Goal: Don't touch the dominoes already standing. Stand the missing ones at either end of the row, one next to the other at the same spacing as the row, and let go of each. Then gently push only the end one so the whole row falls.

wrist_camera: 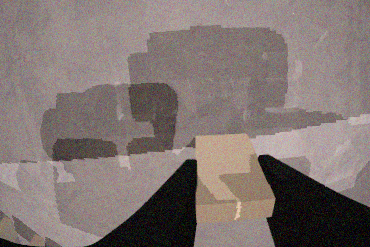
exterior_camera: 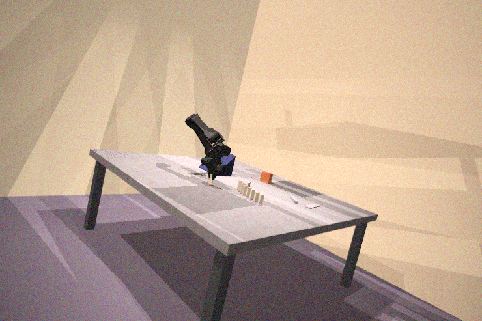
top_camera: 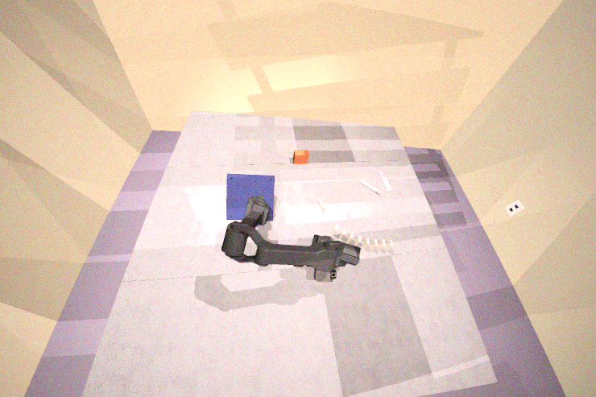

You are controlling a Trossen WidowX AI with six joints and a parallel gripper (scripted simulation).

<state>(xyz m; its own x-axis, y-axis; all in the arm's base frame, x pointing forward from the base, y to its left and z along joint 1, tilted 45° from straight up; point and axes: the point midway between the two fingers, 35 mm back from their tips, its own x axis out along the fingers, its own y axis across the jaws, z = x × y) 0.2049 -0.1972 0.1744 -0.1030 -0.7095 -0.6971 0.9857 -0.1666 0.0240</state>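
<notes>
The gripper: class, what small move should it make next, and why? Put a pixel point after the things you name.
Probably a short, straight lift of the domino (exterior_camera: 210, 180) (wrist_camera: 225, 169). The gripper (exterior_camera: 211, 177) (wrist_camera: 226, 167) is shut on it, with a black finger against either side. It stands upright, away from the curved row of standing dominoes (top_camera: 367, 241) (exterior_camera: 249, 191), so raising it first should help keep that row untouched.

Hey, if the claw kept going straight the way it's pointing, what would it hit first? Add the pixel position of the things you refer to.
Probably the tabletop (top_camera: 192, 339) (exterior_camera: 218, 227) just below: the claw (exterior_camera: 211, 177) (wrist_camera: 226, 167) points down, gripping an upright domino (exterior_camera: 210, 180) (wrist_camera: 222, 156) whose lower end would meet it first. The exact gap is unclear.
</notes>
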